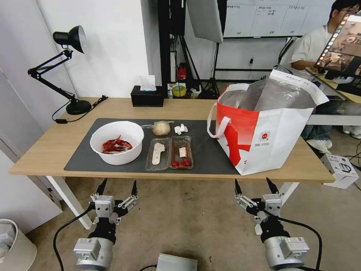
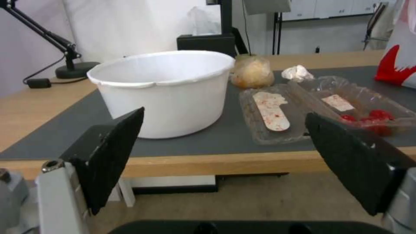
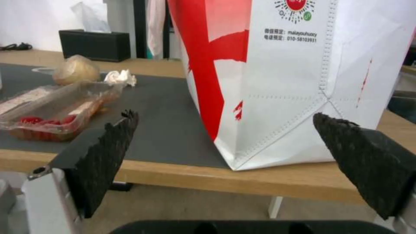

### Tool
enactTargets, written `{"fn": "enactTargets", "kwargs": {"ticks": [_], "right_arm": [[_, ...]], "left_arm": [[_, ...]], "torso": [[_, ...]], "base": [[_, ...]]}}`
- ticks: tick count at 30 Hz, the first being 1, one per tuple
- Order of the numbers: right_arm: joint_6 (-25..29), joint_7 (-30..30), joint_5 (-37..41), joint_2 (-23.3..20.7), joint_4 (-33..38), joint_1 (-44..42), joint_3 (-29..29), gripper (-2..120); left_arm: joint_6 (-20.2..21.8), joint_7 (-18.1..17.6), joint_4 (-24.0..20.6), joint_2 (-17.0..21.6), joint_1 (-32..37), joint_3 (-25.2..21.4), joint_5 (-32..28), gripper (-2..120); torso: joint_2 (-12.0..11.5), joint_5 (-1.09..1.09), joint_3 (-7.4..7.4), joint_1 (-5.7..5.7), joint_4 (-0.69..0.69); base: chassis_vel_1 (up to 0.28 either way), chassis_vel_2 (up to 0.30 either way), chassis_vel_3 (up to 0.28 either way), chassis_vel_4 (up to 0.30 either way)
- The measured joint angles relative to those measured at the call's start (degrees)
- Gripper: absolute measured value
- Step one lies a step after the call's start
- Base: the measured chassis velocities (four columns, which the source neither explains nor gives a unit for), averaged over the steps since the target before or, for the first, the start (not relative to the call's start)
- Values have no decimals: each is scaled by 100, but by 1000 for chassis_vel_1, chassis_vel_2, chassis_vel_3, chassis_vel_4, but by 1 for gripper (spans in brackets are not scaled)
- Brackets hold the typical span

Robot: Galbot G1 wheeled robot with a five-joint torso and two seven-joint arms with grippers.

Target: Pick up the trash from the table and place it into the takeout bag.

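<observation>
Head view gives me the desk (image 1: 45,150) across mid-frame, with both claws low in the frame, short of its near edge. My left claw (image 1: 117,187) and right claw (image 1: 256,185) are spread wide, holding nothing. On the grey mat (image 1: 81,156), left to right: bowl (image 1: 117,142) of red shells, clamshell (image 1: 170,152) with tomatoes, and behind them the bagged lump (image 1: 161,128) and tissue (image 1: 181,129). The takeout bag (image 1: 263,128) stands right of centre.
</observation>
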Motion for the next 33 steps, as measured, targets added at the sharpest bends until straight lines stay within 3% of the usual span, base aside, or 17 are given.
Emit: {"fn": "enactTargets", "kwargs": {"ticks": [21,25,30,32,33], "right_arm": [[-17,0,12,-22,0,2,1,100],[-307,73,246,-309,24,33,19,100],[-1202,333,973,-1170,123,144,106,100],[-1361,374,1098,-1318,140,164,119,100],[-1666,462,1347,-1615,173,202,149,100]], "left_arm": [[12,-18,-1,7,0,4,-19,100],[319,-272,-68,108,17,71,-263,100],[1242,-1015,-262,401,76,276,-965,100],[1383,-1125,-295,445,84,306,-1071,100],[1716,-1394,-367,553,107,378,-1326,100]], "torso": [[0,0,0,0,0],[0,0,0,0,-1],[0,1,0,0,0],[0,1,0,0,0],[0,1,0,0,0]], "base": [[0,0,0,0],[0,0,0,0],[0,0,0,0],[0,0,0,0],[0,0,0,0]]}}
